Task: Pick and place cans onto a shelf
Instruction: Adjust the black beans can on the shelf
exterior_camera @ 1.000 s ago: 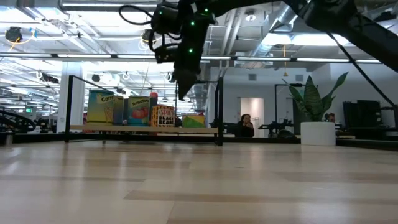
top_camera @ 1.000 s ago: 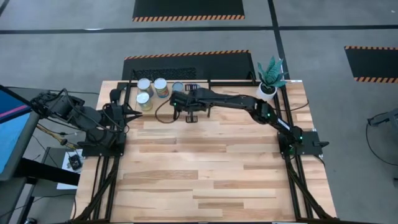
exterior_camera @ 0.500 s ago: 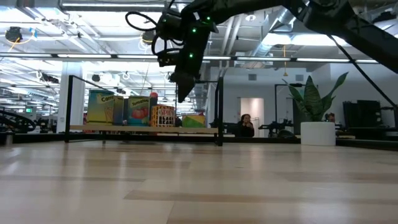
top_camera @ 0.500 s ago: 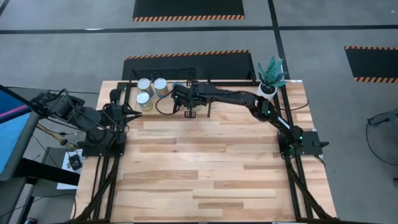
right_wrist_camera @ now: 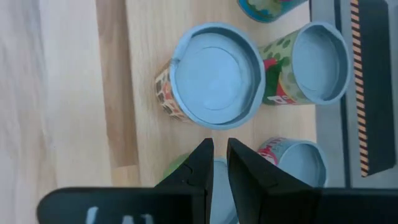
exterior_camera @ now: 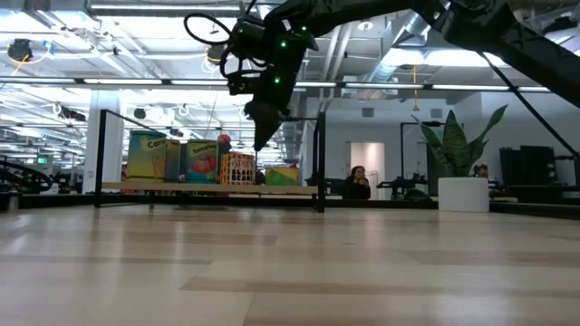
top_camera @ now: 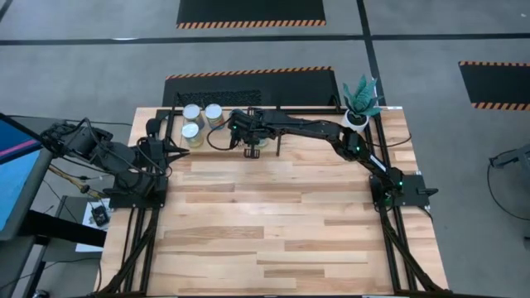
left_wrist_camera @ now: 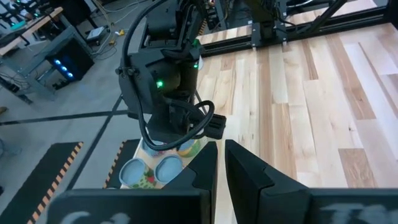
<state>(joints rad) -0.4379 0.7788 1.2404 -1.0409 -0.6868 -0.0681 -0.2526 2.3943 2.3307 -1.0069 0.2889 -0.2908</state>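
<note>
R gripper (top_camera: 244, 124): over the shelf (exterior_camera: 208, 187) at the far-left end of the table (top_camera: 273, 223), arm stretched across from the right side. Pointing down, and in the low view its tip (exterior_camera: 261, 140) hangs above the can tops, touching none.
R fingers (right_wrist_camera: 198, 163): narrow gap apart, nothing between them; a can top shows thru the slit underneath.
Cans, high view: 3 clear of the arm, two side by side at the back (top_camera: 192, 112) (top_camera: 214, 110) and one in front (top_camera: 191, 131). Others are hidden under the arm.
Cans, R wrist view: upright, close together. Big one w/ yellowish side (right_wrist_camera: 214, 84) is just ahead of the fingertips, a green/red-label one (right_wrist_camera: 317, 62) touching or nearly touching it, another (right_wrist_camera: 295, 162) beside the fingers.
Cans, low view: row of labels on the shelf board (exterior_camera: 145, 156) (exterior_camera: 204, 160) (exterior_camera: 237, 167) (exterior_camera: 283, 175).
L gripper (top_camera: 175, 147): at the table's left edge, just beside the shelf, pointing toward the cans.
L fingers (left_wrist_camera: 205, 163): nearly together, empty.
Plant pot (top_camera: 356, 118): far-right corner, well apart from the shelf.
Background: a person (exterior_camera: 356, 181) in the room beyond the table.
</note>
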